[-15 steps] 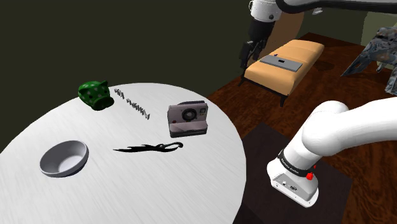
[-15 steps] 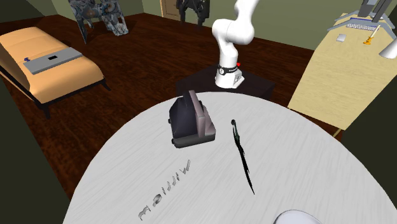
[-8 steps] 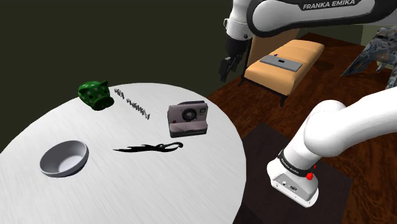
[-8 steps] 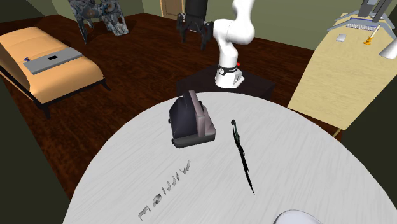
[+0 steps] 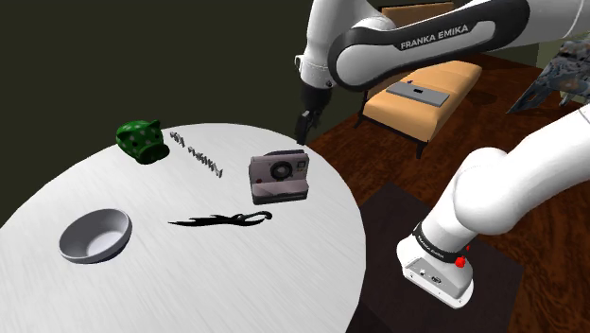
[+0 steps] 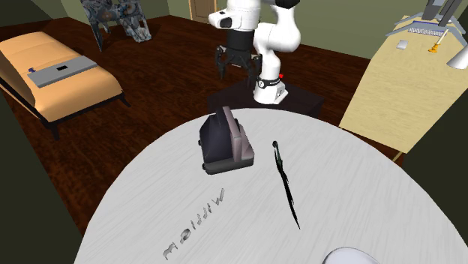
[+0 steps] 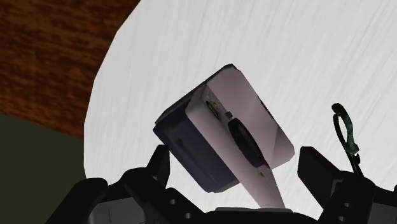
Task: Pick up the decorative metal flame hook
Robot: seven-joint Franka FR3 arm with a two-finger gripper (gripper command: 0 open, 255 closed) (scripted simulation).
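The open claw [image 5: 304, 121] of a white Franka arm hung in the air, gripping nothing, above the rim of the round white bench [image 5: 312, 274] on the side where an instant camera [image 5: 279, 177] stood; in the wrist view its two black fingers stood well apart, with the camera's body between them but far below and untouched. The decorative flame hook [image 5: 222, 220], a thin black wavy strip, lay flat near the middle of the bench, just beside the camera and apart from it, its small looped end toward the camera and its pointed tail toward a grey bowl [image 5: 95, 236] that sat nearer the opposite edge. In the second exterior view the claw [image 6: 234, 66] pointed down beyond the bench's edge, close to the arm's base, while the hook [image 6: 285, 184] ran lengthwise away from that edge, alongside the camera [image 6: 225, 141]. The wrist view caught the hook's loop [image 7: 347, 137] past one finger of the claw [image 7: 236, 167]. A green spotted piggy bank [image 5: 139, 139] rested near the bench's rim, well apart from the hook, with a row of small metallic pieces [image 5: 197, 156] between it and the camera. An orange couch [image 5: 430, 90] stood on the dark wooden floor [image 6: 150, 90] beyond.
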